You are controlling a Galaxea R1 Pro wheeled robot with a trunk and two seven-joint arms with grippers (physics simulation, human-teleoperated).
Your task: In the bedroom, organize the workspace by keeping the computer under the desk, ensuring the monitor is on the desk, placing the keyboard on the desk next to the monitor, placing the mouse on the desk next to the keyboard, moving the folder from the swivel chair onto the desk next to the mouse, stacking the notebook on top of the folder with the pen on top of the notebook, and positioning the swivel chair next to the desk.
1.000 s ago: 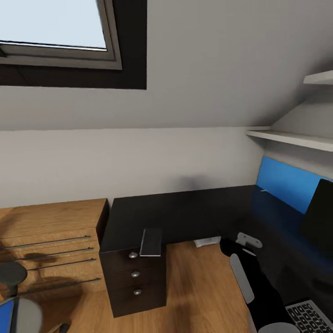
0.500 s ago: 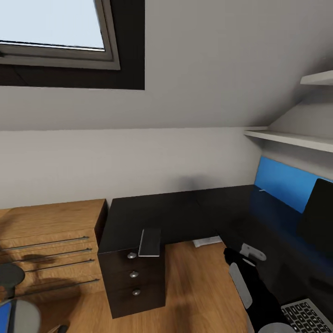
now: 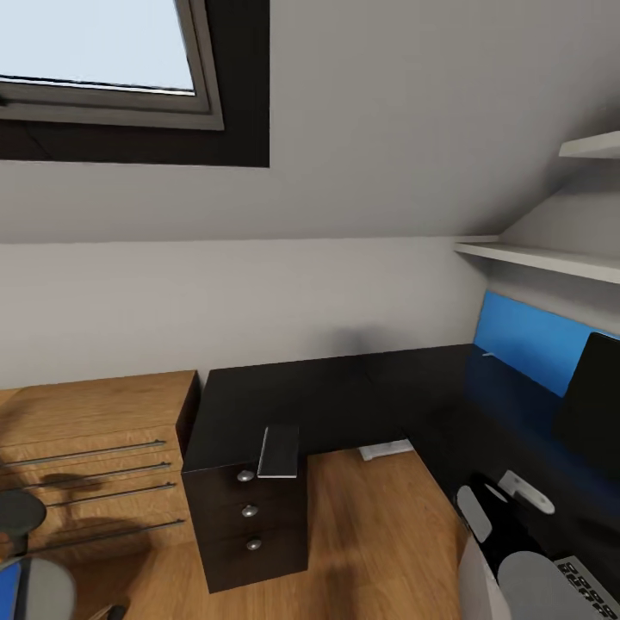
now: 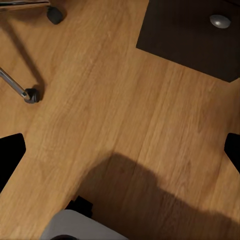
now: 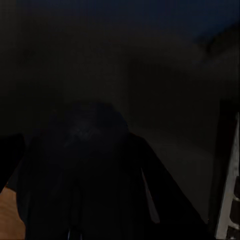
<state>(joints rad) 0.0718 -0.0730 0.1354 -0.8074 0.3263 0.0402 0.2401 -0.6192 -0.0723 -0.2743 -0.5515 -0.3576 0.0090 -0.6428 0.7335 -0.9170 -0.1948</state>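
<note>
Swung right and nearer within the last second: right gripper [image 3: 514, 495], now low over the near right wing of the desk [image 3: 327, 396], just beyond the keyboard [image 3: 594, 587] at the near right corner. Cannot tell from the dark right wrist view whether pressed together, spread, or pinching anything; only a dark rounded mass close up, with a pale keyboard edge beside it. Left gripper [image 4: 120, 150] spread wide and empty, hanging over bare wood floor [image 4: 100, 75] near a chair castor [image 4: 31, 95]. At near left, grey seat of the swivel chair [image 3: 41, 590] with a sliver of the blue folder [image 3: 7, 585] on it, well apart from the desk. Further out, notebook [image 3: 280, 450] lying on the desk edge above the drawer unit [image 3: 250, 512], overhanging slightly. Monitor [image 3: 594, 413] upright on the right wing, beyond the keyboard. Likely step, judging by the arm's place: settling the keyboard or mouse beside the monitor. To do it well: keep the wrist low and slow, avoid nudging the monitor stand, square the keyboard to the desk edge, and leave room alongside for mouse and folder. Blue wall panel [image 3: 517, 340] and skylight [image 3: 95, 43] farthest off.
</note>
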